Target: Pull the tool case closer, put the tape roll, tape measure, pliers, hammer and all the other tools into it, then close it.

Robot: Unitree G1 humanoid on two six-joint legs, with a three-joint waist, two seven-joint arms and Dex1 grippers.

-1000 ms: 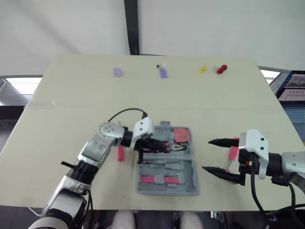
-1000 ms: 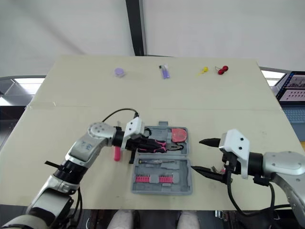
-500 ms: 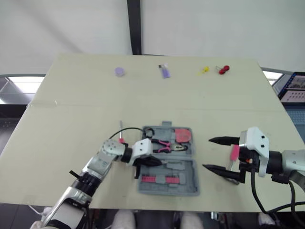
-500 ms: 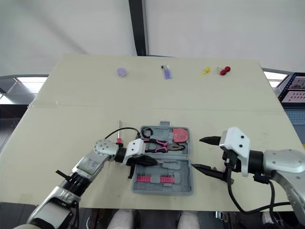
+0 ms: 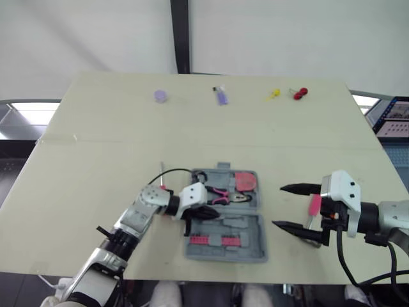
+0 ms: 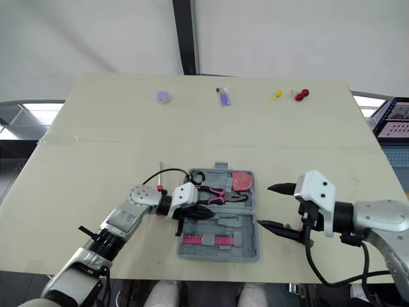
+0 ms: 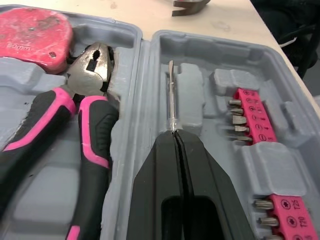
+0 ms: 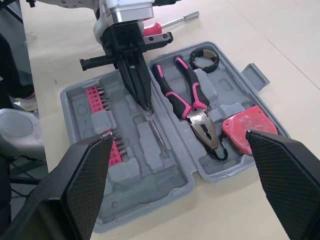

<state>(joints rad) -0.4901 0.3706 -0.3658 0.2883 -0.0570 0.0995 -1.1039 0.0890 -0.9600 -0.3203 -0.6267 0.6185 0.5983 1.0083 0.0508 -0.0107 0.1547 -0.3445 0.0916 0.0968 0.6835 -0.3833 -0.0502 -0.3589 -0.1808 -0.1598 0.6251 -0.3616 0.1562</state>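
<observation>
- I see the tool case [image 5: 255,254] lying open and flat at the near middle of the table [image 5: 96,141], between the two arms.
- Its far half holds three things: the black tape roll [image 5: 200,177] at the left, the pliers [image 7: 75,107] with pink and black handles in the middle, and the red tape measure [image 5: 244,181] at the right.
- Its near half holds two pink bit strips [image 8: 98,98] and moulded slots.
- My left gripper [image 7: 173,136] reaches in from the left and sits low over the near half, just beside the pliers. Its jaws are pressed together on the handle end of a slim screwdriver [image 7: 171,90], whose metal shaft lies along a slot in that half.
- My right gripper [image 5: 278,206] is to the right of the case and apart from it, with its jaws spread wide and nothing between them.
- The hammer [image 5: 314,204] lies on the table right of the case, by the right gripper. Its pink handle shows in the head view and its head in the left wrist view.
- A pink-handled screwdriver [image 8: 167,25] lies on the table just left of the case's far half.
- Four small objects [image 5: 219,96], two purple, one yellow and one red, sit in a row along the far edge, well apart from the case.
</observation>
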